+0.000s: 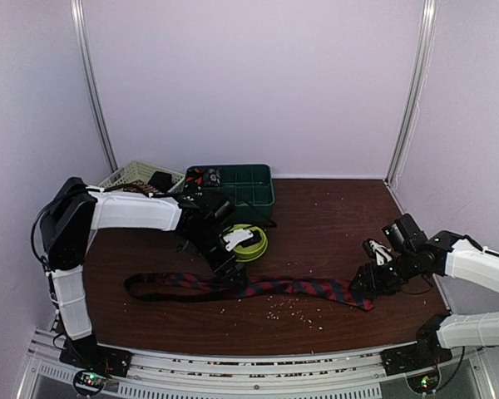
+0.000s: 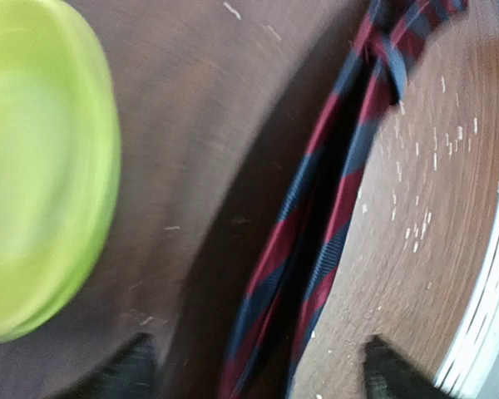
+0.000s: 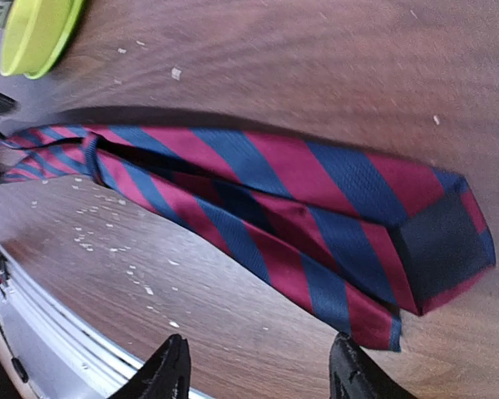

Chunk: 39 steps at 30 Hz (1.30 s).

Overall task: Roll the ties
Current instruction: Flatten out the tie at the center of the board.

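Step in hand: you are at the very start of the roll. The striped tie [image 1: 258, 288] lies stretched flat along the near part of the table [image 1: 333, 216], and no part of it looks rolled yet.
Tie position: it runs from left to right in front of the green bowl [image 1: 251, 241], with its wide end [image 3: 374, 208] on the right side.
Left gripper [image 1: 229, 264]: its fingers [image 2: 129, 374] stand wide apart, low over the middle of the tie. Two bands of the fabric pass between them on the table, and nothing is held.
Right gripper [image 1: 368, 281]: its fingertips [image 3: 168, 374] stand apart and hold nothing. The wide end lies just ahead of them, not between them.
Next move: in my judgement you must choose one end, pinch it and turn it over onto itself. The other arm should press the fabric so that it does not slide.
Care: the bands lie side by side near the middle, so I think they may shift when you begin to roll.
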Motion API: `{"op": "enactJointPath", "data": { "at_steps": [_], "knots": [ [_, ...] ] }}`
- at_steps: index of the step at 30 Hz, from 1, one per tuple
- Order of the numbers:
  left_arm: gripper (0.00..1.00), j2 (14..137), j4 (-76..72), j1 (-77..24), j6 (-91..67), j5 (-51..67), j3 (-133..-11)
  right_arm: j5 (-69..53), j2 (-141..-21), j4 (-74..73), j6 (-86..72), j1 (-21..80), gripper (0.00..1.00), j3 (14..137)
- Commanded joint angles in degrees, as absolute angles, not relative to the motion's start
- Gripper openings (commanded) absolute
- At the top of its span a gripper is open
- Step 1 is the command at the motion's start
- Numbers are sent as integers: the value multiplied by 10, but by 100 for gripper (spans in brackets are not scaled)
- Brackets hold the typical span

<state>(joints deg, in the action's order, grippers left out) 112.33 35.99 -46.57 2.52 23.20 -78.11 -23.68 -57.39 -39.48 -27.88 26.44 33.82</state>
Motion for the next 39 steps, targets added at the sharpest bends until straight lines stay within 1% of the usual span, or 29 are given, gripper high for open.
{"op": "enactJointPath", "data": {
  "at_steps": [1,5,9,12,14,17,21,24,25,28,29,30,35,39],
  "knots": [
    [98,1030,280,-461,-1,137,-750,-147,-551,-410,-362,296,58,311],
    [98,952,208,-462,-25,75,-701,-69,-550,-412,-393,304,58,302],
    [98,876,145,-461,-47,5,-651,-29,-547,-409,-421,304,54,291],
    [98,828,98,-461,-73,-80,-610,-26,-535,-385,-443,305,52,260],
    [98,802,78,-462,-91,-110,-589,-29,-536,-377,-443,305,52,254],
    [98,765,52,-461,-101,-113,-562,-32,-553,-367,-434,306,50,261],
    [98,722,45,-461,-102,-137,-548,-56,-608,-349,-418,306,47,273],
    [98,697,56,-461,-95,-159,-545,-75,-644,-327,-411,306,38,275],
    [98,691,59,-462,-92,-166,-544,-78,-652,-327,-409,306,33,278],
    [98,675,72,-461,-87,-178,-540,-79,-652,-344,-402,306,10,289],
    [98,675,78,-461,-86,-180,-541,-78,-644,-354,-400,306,4,294],
    [98,675,84,-461,-86,-180,-542,-76,-632,-367,-396,305,0,303],
    [98,693,112,-461,-81,-160,-547,-70,-593,-418,-356,306,0,365],
    [98,716,145,-460,-81,-150,-560,-69,-639,-434,-305,305,0,413]
  ]
}}
